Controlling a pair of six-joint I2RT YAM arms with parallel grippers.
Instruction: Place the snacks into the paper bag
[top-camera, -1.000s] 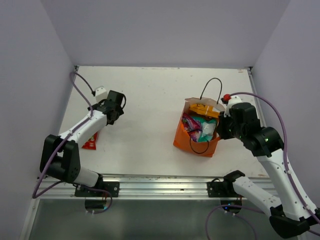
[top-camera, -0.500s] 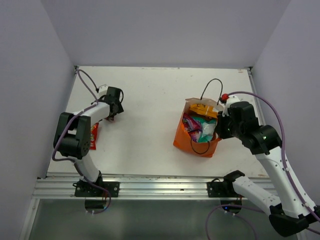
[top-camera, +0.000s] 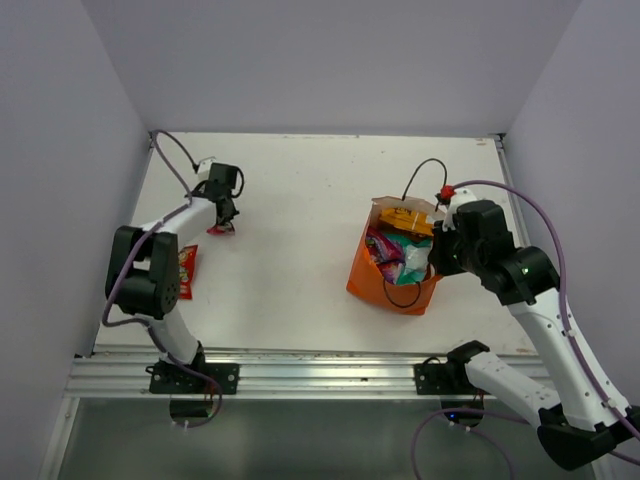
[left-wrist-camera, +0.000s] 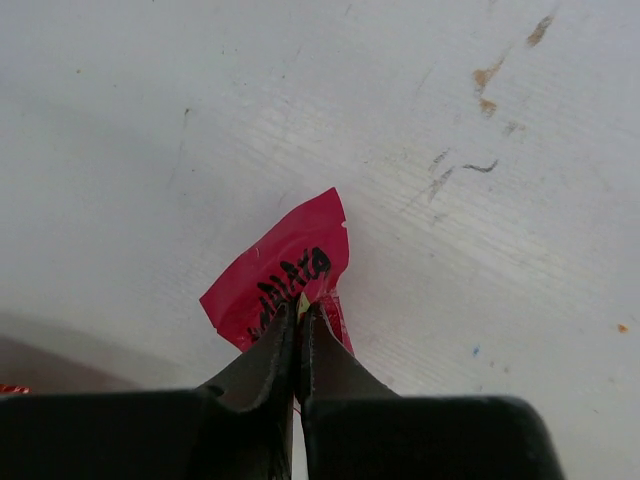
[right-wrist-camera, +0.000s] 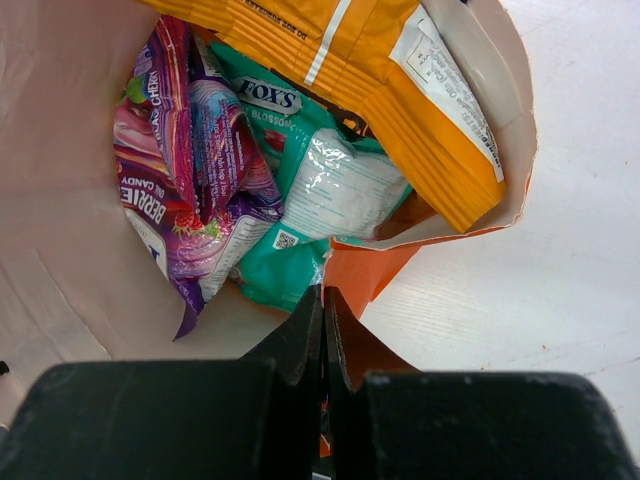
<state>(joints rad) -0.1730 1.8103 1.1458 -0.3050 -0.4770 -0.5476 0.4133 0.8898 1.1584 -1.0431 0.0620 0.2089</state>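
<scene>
In the left wrist view my left gripper (left-wrist-camera: 298, 312) is shut on the near edge of a small red snack packet (left-wrist-camera: 290, 265) that lies on the white table. From above, this gripper (top-camera: 224, 222) is at the far left with the packet (top-camera: 217, 230) under it. The orange paper bag (top-camera: 372, 280) stands right of centre. My right gripper (right-wrist-camera: 322, 296) is shut on the bag's torn rim (right-wrist-camera: 385, 265). Inside the bag lie a purple packet (right-wrist-camera: 190, 170), a teal one (right-wrist-camera: 320, 190) and an orange-yellow one (right-wrist-camera: 400, 80).
Another red packet (top-camera: 187, 270) lies on the table beside the left arm's elbow, partly under it. The bag's black cord handles (top-camera: 425, 170) loop out at its far and near sides. White walls close in the table on three sides.
The left gripper has gone from wide open to shut on the small red packet, and its arm has swung a little farther back. The right gripper keeps its hold on the bag.
</scene>
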